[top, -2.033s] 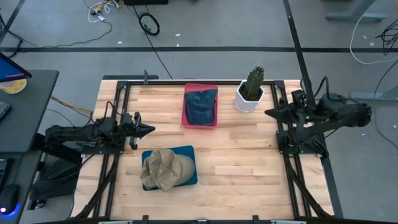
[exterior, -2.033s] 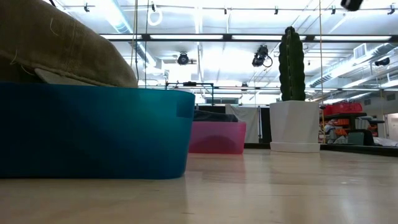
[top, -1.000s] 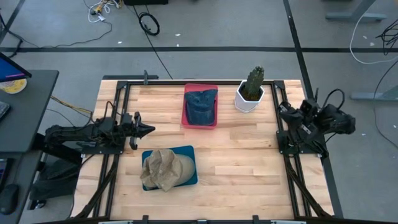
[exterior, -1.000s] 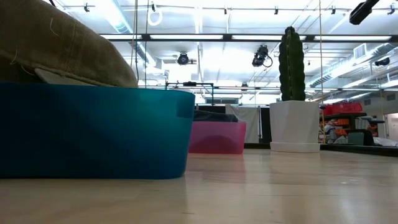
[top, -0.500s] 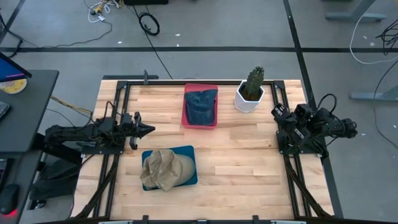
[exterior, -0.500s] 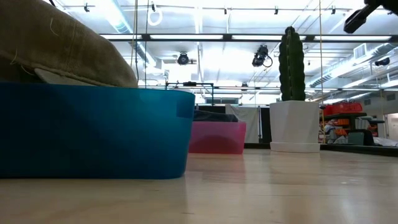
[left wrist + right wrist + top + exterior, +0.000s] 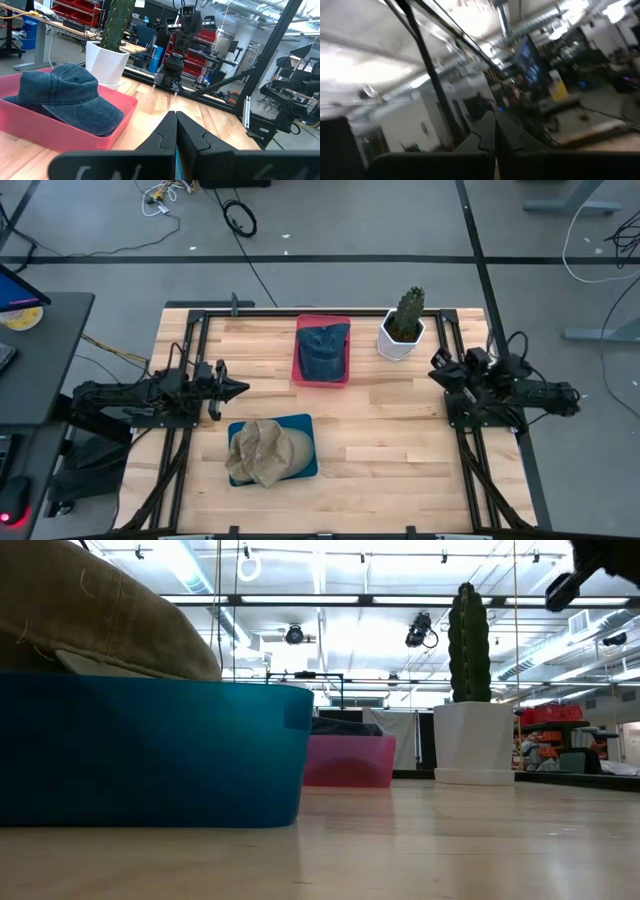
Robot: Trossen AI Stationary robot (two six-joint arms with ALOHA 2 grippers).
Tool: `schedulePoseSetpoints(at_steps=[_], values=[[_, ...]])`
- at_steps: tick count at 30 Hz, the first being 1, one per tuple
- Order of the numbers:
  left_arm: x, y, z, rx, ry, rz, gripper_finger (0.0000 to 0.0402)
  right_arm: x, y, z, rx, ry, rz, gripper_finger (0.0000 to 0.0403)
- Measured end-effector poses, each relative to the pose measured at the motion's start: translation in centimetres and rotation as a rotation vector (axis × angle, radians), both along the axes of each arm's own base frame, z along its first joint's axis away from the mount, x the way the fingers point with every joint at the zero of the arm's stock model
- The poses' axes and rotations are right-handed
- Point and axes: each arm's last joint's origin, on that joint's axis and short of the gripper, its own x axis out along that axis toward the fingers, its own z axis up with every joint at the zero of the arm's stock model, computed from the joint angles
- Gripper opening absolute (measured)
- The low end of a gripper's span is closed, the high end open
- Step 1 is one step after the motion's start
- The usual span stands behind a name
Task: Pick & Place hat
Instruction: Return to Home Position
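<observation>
Nearest, the brown cap sits in the blue bin (image 7: 303,424), bulging past its left rim. Midway, the left gripper (image 7: 238,389) rests over the left edge of the table (image 7: 390,440), fingers pressed together on nothing. The right gripper (image 7: 436,370) hangs above the opposite edge, likewise closed and empty. Farther back, a denim cap (image 7: 323,350) lies in the pink bin (image 7: 298,352) beside a potted cactus (image 7: 406,315). Homing well, I judge, means folding the right arm back smoothly, wide of that cactus.
</observation>
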Motion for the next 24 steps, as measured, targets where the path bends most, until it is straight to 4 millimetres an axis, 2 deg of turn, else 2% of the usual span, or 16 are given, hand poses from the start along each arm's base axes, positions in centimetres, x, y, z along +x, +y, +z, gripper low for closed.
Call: schedulePoseSetpoints(at_steps=[8,12,18,24], values=[[0.0,0.0,0.0,0.0,0.0,0.0,0.0003,0.9,-0.2,-2.2,-0.093,0.231,-0.065,0.0],[0.0,0.0,0.0,0.0,0.0,-0.001,0.0003,1.0,-0.2,-2.7,-0.127,0.288,-0.082,0.0],[0.0,0.0,0.0,0.0,0.0,0.0,0.0003,1.0,-0.3,-2.7,-0.147,0.271,-0.117,0.0004],[0.0,0.0,0.0,0.0,0.0,0.0,0.0003,1.5,-0.3,-3.7,-0.082,0.137,-0.107,0.0004]])
